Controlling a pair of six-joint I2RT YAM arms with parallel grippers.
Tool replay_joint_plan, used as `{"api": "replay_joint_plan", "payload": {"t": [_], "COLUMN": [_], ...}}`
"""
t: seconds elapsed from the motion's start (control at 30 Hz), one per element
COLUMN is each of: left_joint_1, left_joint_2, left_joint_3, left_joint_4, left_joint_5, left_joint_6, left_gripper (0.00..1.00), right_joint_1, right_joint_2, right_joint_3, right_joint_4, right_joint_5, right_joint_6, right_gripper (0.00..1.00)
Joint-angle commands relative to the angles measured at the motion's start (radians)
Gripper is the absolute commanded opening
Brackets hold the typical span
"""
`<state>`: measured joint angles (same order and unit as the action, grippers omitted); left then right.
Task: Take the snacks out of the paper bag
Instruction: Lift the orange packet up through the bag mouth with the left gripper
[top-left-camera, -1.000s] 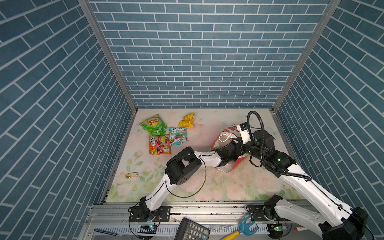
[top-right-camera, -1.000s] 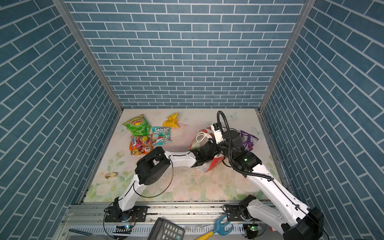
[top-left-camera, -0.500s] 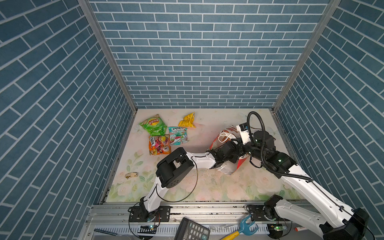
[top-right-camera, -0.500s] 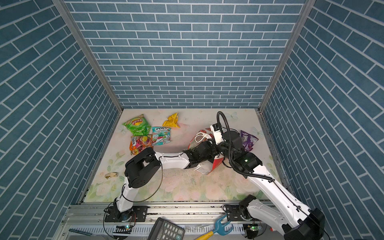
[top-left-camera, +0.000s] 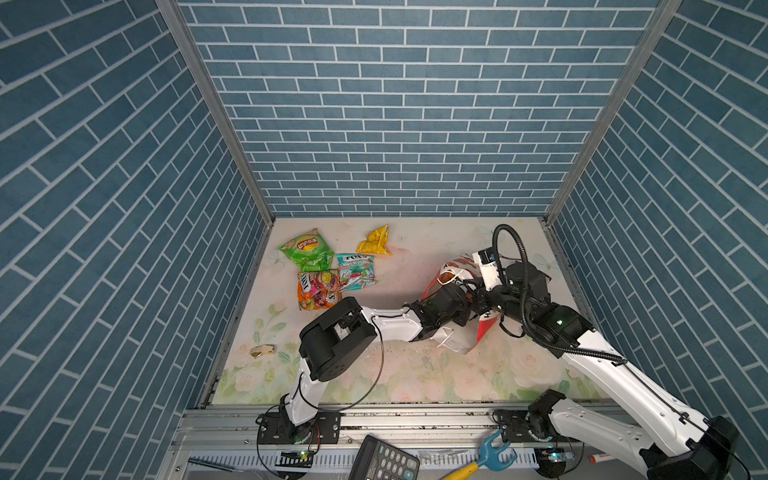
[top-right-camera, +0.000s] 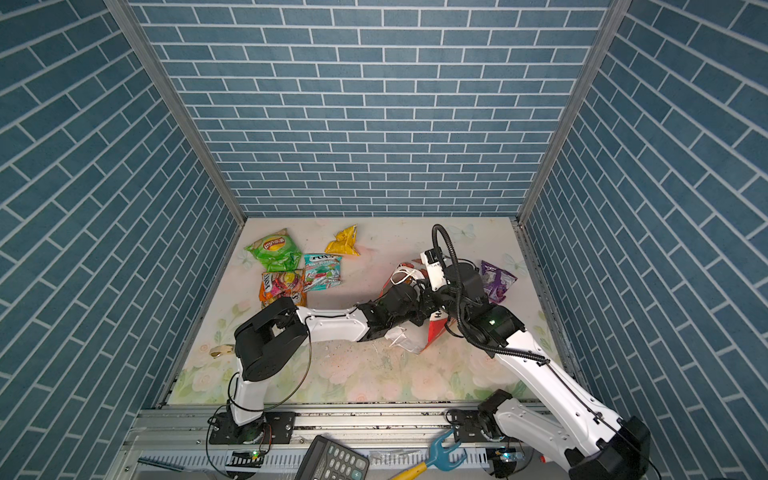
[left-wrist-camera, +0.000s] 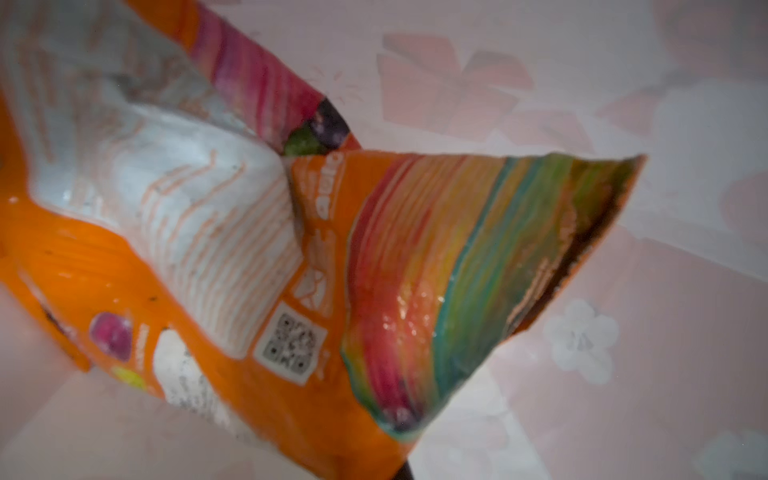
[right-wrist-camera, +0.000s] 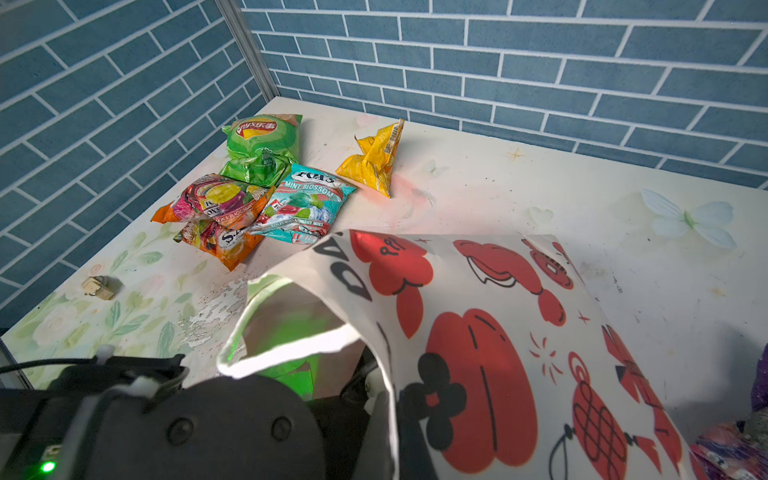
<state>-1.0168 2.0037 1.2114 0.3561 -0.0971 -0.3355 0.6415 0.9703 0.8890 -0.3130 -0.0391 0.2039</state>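
Orange foil fills the left wrist view: 1 orange packet (left-wrist-camera: 291, 270), crumpled, with pinkish paper walls around it, so it lies inside the paper bag (right-wrist-camera: 498, 353).

- Bag is on its side on the table (top-left-camera: 415, 374), right of centre. Its mouth faces the left arm (top-left-camera: 390, 326), which reaches in up to the wrist.
- Left gripper is hidden in the bag. Jaws are pressed together, probably nipping that packet, but I cannot see the contact.
- Right gripper (right-wrist-camera: 384, 405) is also closed. It looks to be pinching the bag's upper wall at the mouth and propping it open.
- Already out: green packet (top-left-camera: 306, 249), yellow packet (top-left-camera: 375, 242), teal-white packet (top-left-camera: 356, 272) and second orange packet (top-left-camera: 318, 289), grouped far left. Purple packet (top-right-camera: 496, 280) lies to the right of the bag.
- My count: 5 out, 1 to go.

Risks, as I judge them:
- Slick foil and a thin nip mean the packet could slide free on the pull.
- A crumpled corner may catch the rim or the cord handle (top-left-camera: 451, 274) and drag the whole bag along.
- A hard tug against the right pinch could tear the paper.
- 2 arms are crowded at 1 mouth, so a knock is possible.
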Motion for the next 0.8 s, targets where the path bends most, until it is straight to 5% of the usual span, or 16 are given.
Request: {"api": "replay_joint_plan", "payload": {"t": [0.0,0.77], "left_joint_1": [0.007,0.009], "left_joint_2": [-0.075,-0.426], "left_joint_3": [-0.029,-0.255], "left_joint_4": [0.056,0.023], "left_joint_5": [-0.037,-0.157], "left_joint_6": [0.016,0.071], "left_gripper": [0.0,0.0], "right_joint_1": [0.001,0.002], "right_joint_2": [0.017,0.146], "right_joint_3": [0.011,0.108], "right_joint_4": [-0.009,0.002], "right_joint_5": [0.045,0.174], "right_joint_6": [0.015,0.065], "right_gripper": [0.0,0.0]}}
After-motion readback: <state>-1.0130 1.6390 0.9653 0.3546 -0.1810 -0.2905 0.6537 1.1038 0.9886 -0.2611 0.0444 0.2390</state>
